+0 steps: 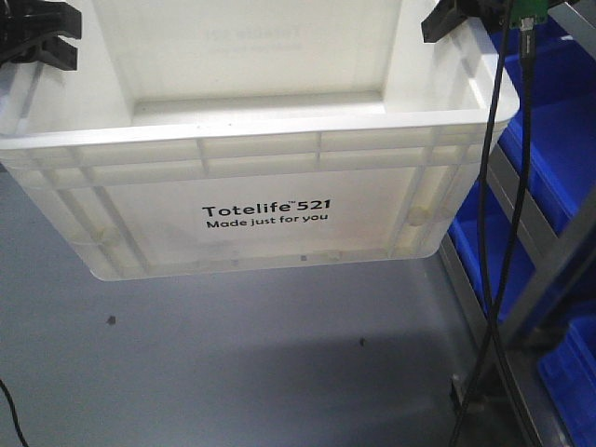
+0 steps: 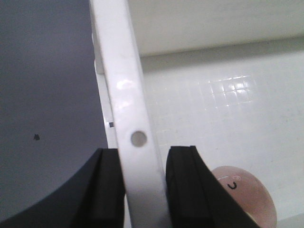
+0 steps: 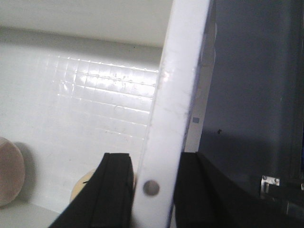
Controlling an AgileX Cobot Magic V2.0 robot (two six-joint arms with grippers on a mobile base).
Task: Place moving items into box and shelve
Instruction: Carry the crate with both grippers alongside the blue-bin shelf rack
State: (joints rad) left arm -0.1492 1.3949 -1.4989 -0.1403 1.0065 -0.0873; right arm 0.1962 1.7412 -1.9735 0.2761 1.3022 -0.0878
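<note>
A white plastic box [image 1: 265, 219] printed "Totelife 521" hangs in the air above the grey floor. My left gripper [image 1: 37, 37] is shut on its left rim [image 2: 128, 104], one black finger on each side of the wall. My right gripper [image 1: 456, 17] is shut on the right rim [image 3: 175, 109] the same way. Inside the box a pinkish round toy with a drawn face [image 2: 249, 192] lies by the left wall. It also shows at the left edge of the right wrist view [image 3: 9, 171], with a cream round item [image 3: 83, 190] partly hidden behind my finger.
A metal shelf frame [image 1: 540, 242] with blue bins [image 1: 559, 112] stands at the right, close to the box's right end. Black cables [image 1: 494, 279] hang down in front of it. Grey floor [image 1: 233, 363] lies below.
</note>
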